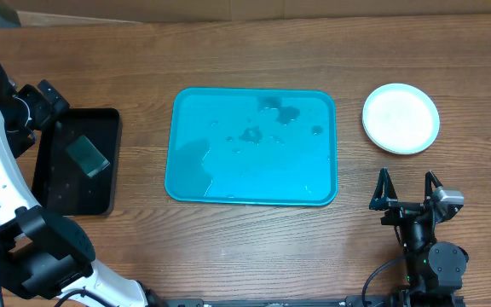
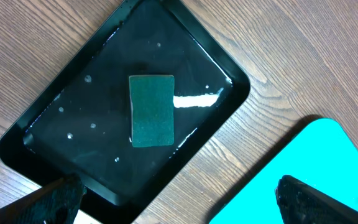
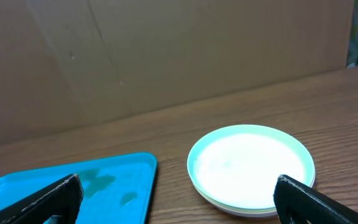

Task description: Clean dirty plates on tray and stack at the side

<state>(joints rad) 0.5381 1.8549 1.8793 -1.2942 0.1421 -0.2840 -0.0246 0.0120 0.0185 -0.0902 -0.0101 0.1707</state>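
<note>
A wet blue tray lies at the table's middle with no plate on it; its corner shows in the left wrist view and right wrist view. A stack of pale plates sits to its right, also in the right wrist view. A green sponge lies in a black tray at the left, also in the left wrist view. My left gripper is open and empty above the black tray's corner. My right gripper is open and empty, below the plates.
Smears and water drops mark the blue tray's far part. A brown cardboard wall stands behind the table. Bare wood lies between the trays.
</note>
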